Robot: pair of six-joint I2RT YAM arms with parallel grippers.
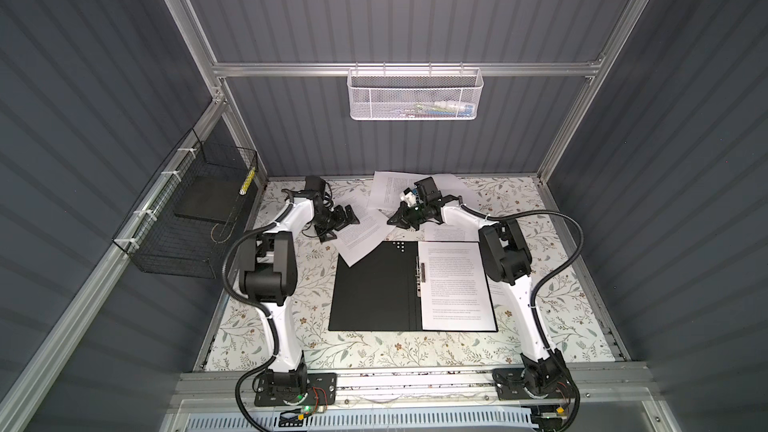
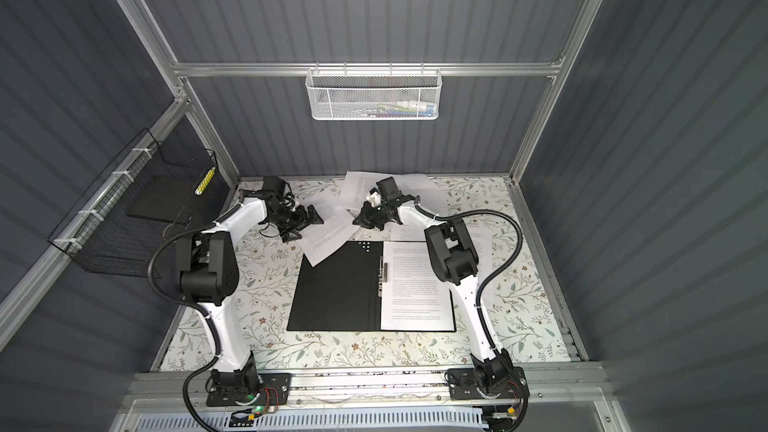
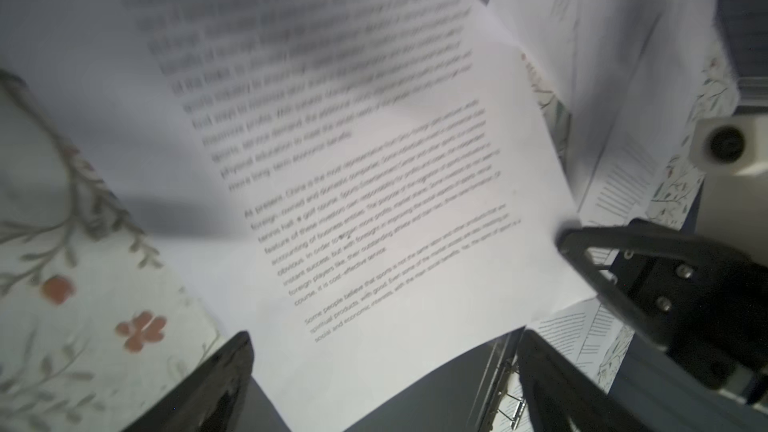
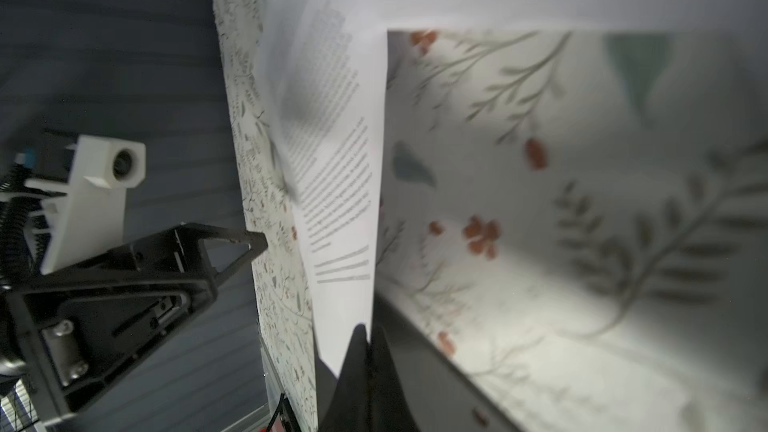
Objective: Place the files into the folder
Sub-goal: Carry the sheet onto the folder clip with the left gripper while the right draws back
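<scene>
On the floral counter (image 1: 374, 351) inside grey walls, we see our left pincer (image 1: 340, 226) spread open at a tilted sheet (image 1: 361, 238). The right pincer (image 1: 391, 221) pinches that sheet's corner. Other files (image 1: 388, 193) lie behind the open folder (image 1: 370, 292), with one page (image 1: 451, 284) on its right half.

Both top views look steeply down from high over the front edge onto the whole tabletop (image 1: 374, 351), nearly the same field, while both wrist views sit close over one printed sheet (image 3: 374, 201), facing each other across it.
</scene>
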